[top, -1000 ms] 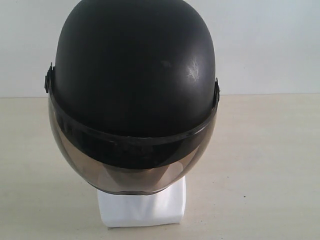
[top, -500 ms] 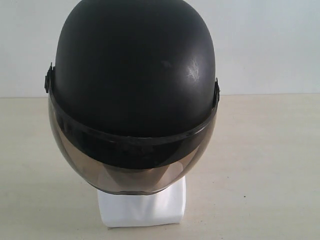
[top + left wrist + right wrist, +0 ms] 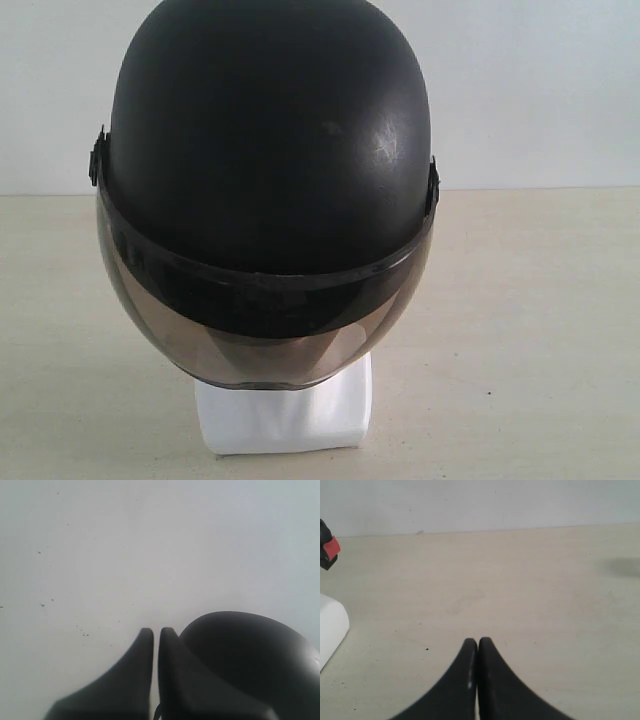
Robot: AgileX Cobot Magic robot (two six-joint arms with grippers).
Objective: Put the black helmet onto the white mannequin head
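Note:
The black helmet (image 3: 270, 150) sits over the white mannequin head, with its smoky visor (image 3: 262, 340) hanging down in front of the face. Only the head's white blocky base (image 3: 285, 415) shows below the visor; the face is hidden. Neither gripper appears in the exterior view. In the left wrist view my left gripper (image 3: 156, 630) is shut with only a thin slit between its fingers, and the helmet's dome (image 3: 250, 660) lies close beside it. My right gripper (image 3: 478, 640) is shut and empty above the table, apart from the white base (image 3: 330, 630).
The beige table (image 3: 530, 330) runs out on both sides of the mannequin to a white wall (image 3: 540, 90) behind it. A red and black strap buckle (image 3: 329, 550) shows at the edge of the right wrist view.

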